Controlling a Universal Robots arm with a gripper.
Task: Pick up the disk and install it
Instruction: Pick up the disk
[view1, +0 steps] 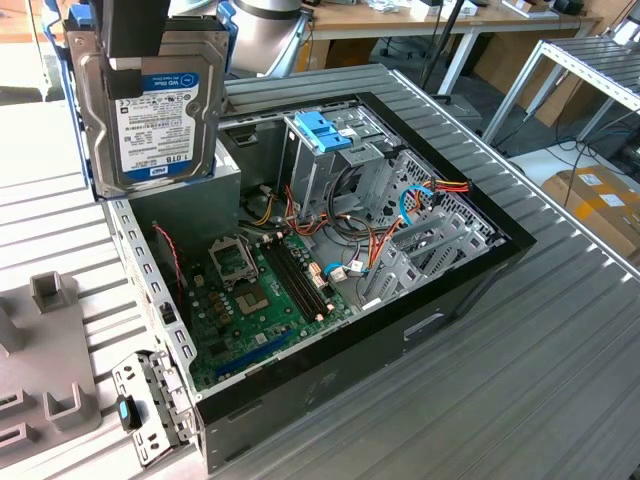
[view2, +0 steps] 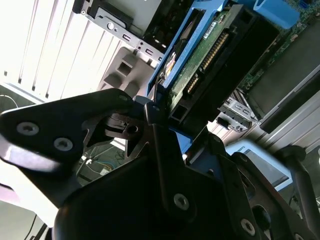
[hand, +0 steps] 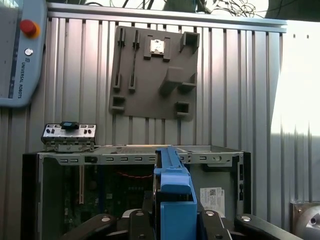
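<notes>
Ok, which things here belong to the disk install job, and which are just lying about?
Job: flat silver metal hard drive with blue plastic rails, gripped by the black gripper; open black computer case.
Lying about: grey plastic fixture plate; brown cardboard box; grey teach pendant with red button.

Daylight glare bleaches the ribbed grey metal counter (view1: 40, 150) at the exterior view's left; inside the black computer case (view1: 440, 300) it is dim.

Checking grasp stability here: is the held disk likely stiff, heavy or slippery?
The disk looks like a rigid metal slab, so it should not flex. It is probably heavy for its size. The gripper clamps it at one end, so it might tilt or slip.
</notes>
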